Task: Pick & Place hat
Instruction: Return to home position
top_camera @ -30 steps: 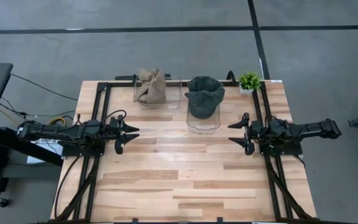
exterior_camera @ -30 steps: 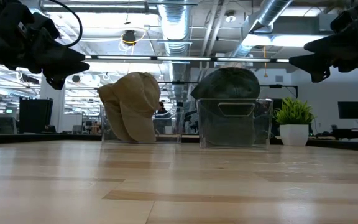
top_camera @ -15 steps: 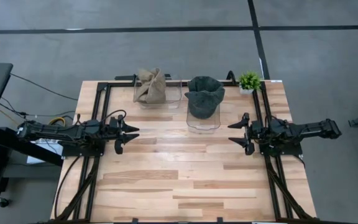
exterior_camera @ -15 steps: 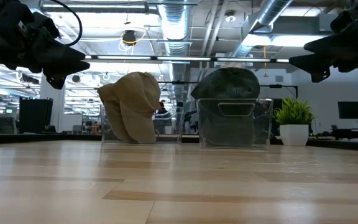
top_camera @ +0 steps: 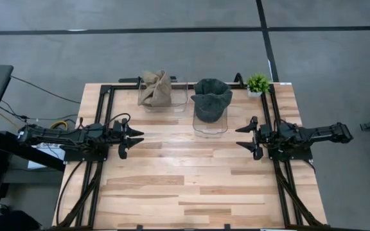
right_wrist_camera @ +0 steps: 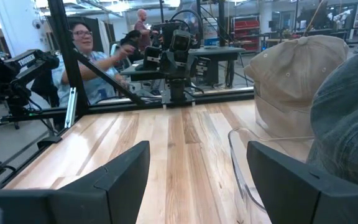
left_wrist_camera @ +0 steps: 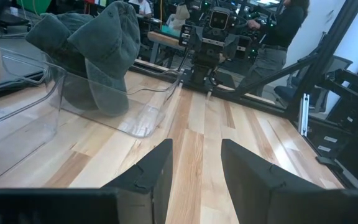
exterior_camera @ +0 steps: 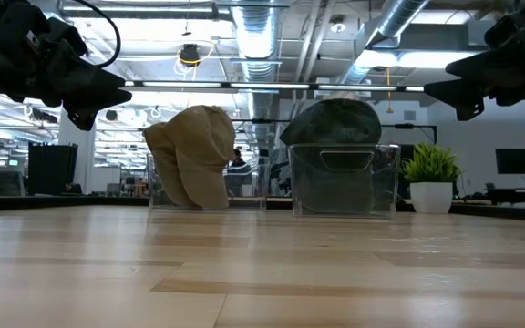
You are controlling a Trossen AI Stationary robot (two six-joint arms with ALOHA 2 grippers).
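A tan hat (top_camera: 155,88) sits in a clear bin (top_camera: 181,98) at the table's far side, draped over the bin's rim; it also shows in the low view (exterior_camera: 194,155) and the right wrist view (right_wrist_camera: 294,74). A dark green hat (top_camera: 211,97) rests in a second clear bin (top_camera: 209,127), hanging over its wall (left_wrist_camera: 95,56). My left gripper (top_camera: 136,141) hovers open above the table's left side, pointing right. My right gripper (top_camera: 243,138) hovers open above the right side, pointing left. Neither touches anything.
A small potted plant (top_camera: 257,83) stands at the far right corner. Black frame rails (top_camera: 108,102) run along the table's far, left and right edges. Bare wood (top_camera: 185,179) spreads between and in front of the grippers. People (right_wrist_camera: 95,59) show beyond the table.
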